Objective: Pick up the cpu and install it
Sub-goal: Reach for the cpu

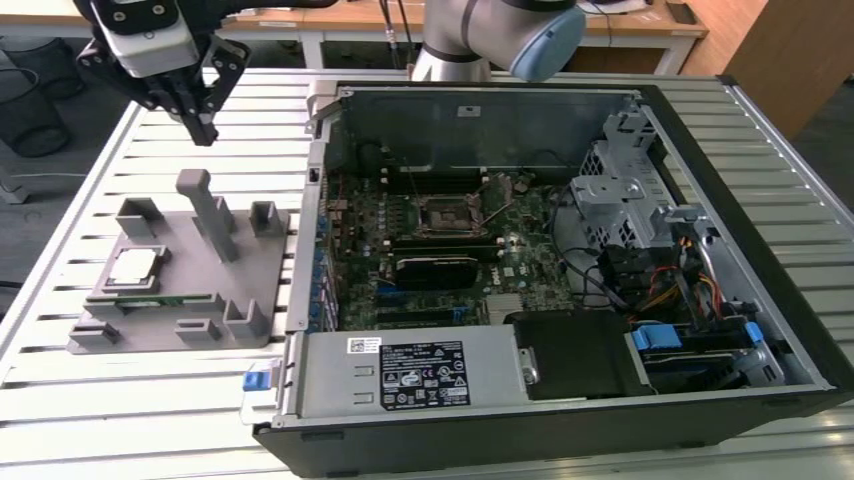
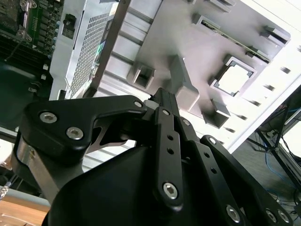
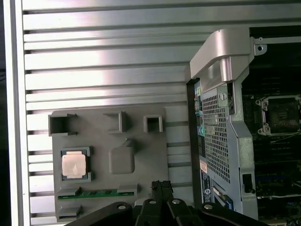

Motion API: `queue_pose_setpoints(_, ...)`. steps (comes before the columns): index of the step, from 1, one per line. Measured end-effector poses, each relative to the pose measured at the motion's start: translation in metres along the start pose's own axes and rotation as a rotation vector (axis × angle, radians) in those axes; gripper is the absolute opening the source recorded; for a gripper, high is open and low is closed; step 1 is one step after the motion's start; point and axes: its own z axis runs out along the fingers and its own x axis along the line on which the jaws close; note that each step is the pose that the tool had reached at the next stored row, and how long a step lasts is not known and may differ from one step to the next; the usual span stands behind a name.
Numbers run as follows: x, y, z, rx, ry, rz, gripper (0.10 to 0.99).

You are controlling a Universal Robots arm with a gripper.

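The cpu (image 1: 134,268) is a small silvery square chip lying flat in a recess of the grey plastic fixture (image 1: 254,290) on the slatted table, at the exterior view's left. Both wrist views also catch the cpu (image 3: 74,165) (image 2: 233,79) in its recess. My gripper (image 1: 203,128) hangs in the air well above the table, beyond the fixture's far edge and apart from the chip. Its black fingers (image 3: 161,187) meet at the tips with nothing between them. The motherboard socket frame (image 1: 441,213) sits inside the open computer case.
A green memory stick (image 1: 167,300) lies in a slot along the fixture's near side. The open computer case (image 1: 747,200) takes up the exterior view's right, with cables, a drive cage (image 1: 621,195) and a power supply (image 1: 414,372). Upright posts (image 1: 211,215) rise from the fixture.
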Motion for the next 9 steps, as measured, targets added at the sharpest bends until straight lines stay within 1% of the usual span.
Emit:
queue_pose_setpoints(4, 0.0071, -0.0006, 0.0004, 0.000, 0.0000, 0.000, 0.106)
queue_pose_setpoints(9, 0.0212, -0.0017, 0.0013, 0.000, 0.0001, 0.000, 0.106)
